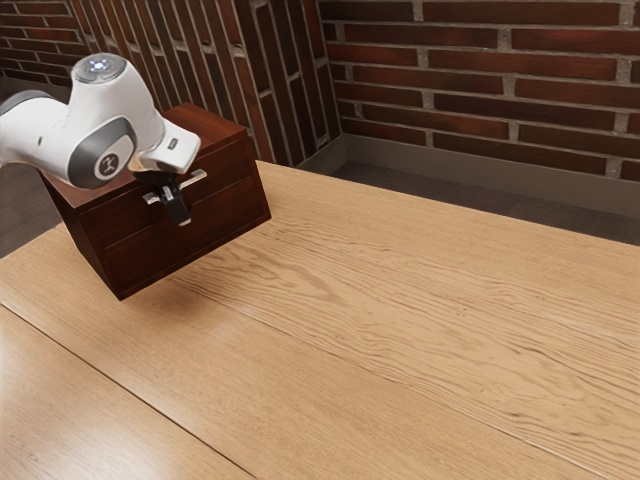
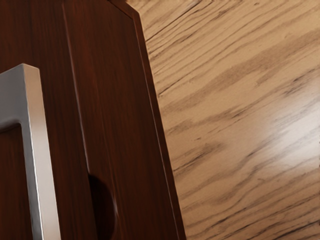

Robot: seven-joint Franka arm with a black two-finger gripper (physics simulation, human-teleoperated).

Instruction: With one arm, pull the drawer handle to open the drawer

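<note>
Well, the biggest thing I see is the wooden table, light brown with wavy lines, and it takes up most of the exterior view. Behind it is a red brick wall, with a strip of grey floor at its foot. My white arm comes in from the exterior view's left and bends down over a small dark brown cabinet. The cabinet sits on the table near the far corner, on the exterior view's left, close to the wall. Its front has two drawer fronts, one above the other. The top drawer looks level with the one below it, so I see no gap there. On that top drawer is a thin silver handle, a little tilted. My black gripper hangs right in front of the handle, across its middle, with its tip just below the bar. I cannot tell if it is squeezing the handle or loose. In the wrist view the silver handle is very close, against the dark drawer front, with the table beside it. There is a dark round patch on the wood next to the handle, and I cannot tell what it is.
</note>
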